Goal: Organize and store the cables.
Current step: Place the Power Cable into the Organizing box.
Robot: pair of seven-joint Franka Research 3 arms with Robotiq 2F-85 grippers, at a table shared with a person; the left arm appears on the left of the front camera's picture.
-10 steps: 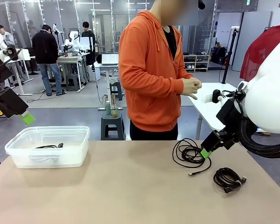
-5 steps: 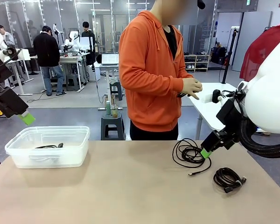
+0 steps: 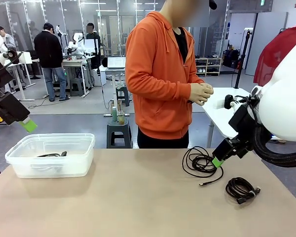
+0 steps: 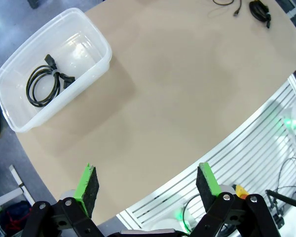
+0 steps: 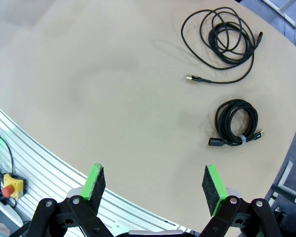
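Note:
Two cables lie on the table's right side: a loose, sprawling black cable (image 3: 200,162) (image 5: 228,38) and a tightly wound coil (image 3: 241,189) (image 5: 236,123) nearer the front edge. A third coiled cable (image 4: 43,85) (image 3: 52,154) rests inside the clear plastic bin (image 3: 49,169) (image 4: 102,66) at the left. My right gripper (image 3: 217,162) (image 5: 155,183) hovers open just right of the loose cable, holding nothing. High above the bin, my left gripper (image 3: 28,125) (image 4: 147,181) also stands open with nothing between its fingers.
A person in an orange hoodie (image 3: 160,74) stands at the far edge, hands (image 3: 201,92) held together at the chest, off the table. The tan tabletop (image 3: 128,197) is bare between the bin and the cables.
The person's hands shifted slightly at the chest. Both arms and all cables have stayed where they were.

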